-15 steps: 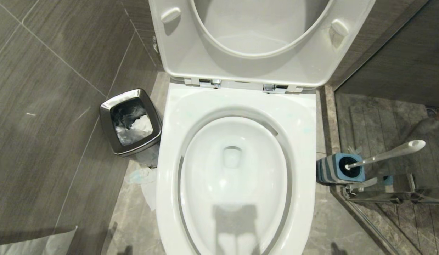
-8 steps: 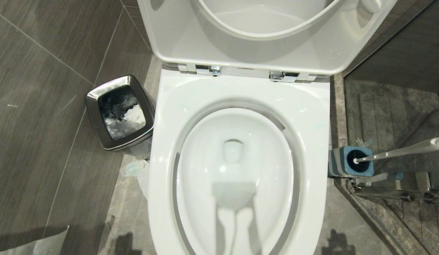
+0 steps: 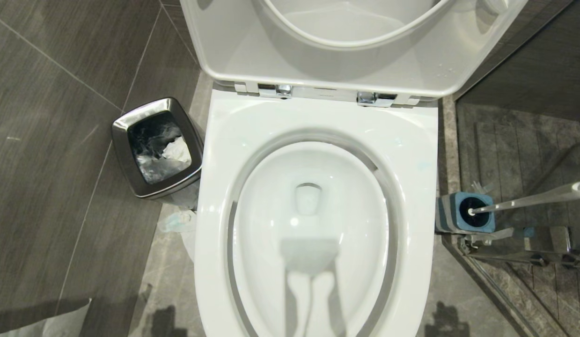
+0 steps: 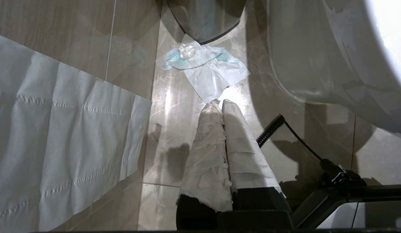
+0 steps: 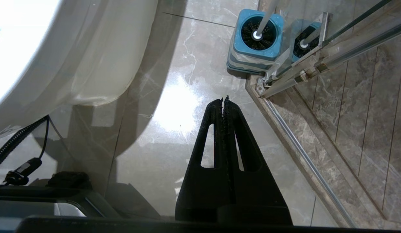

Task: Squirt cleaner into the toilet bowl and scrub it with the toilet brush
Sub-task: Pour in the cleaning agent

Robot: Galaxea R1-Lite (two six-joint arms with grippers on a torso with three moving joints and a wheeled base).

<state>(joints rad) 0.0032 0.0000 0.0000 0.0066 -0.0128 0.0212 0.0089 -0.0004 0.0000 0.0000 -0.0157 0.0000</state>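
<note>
The head camera had dipped closer; nothing itself moved. The toilet brush (image 3: 528, 200) stood in its holder (image 3: 465, 213) beside the toilet bowl (image 3: 313, 224). The left gripper (image 4: 221, 103) and right gripper (image 5: 225, 99) hung closed and empty.

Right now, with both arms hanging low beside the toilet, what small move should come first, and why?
Probably lift the right gripper toward the toilet brush. The brush stands in its blue-topped holder on the robot's right, beside the toilet bowl, whose seat is already up. That gripper is shut and empty; so is the left gripper.
</note>
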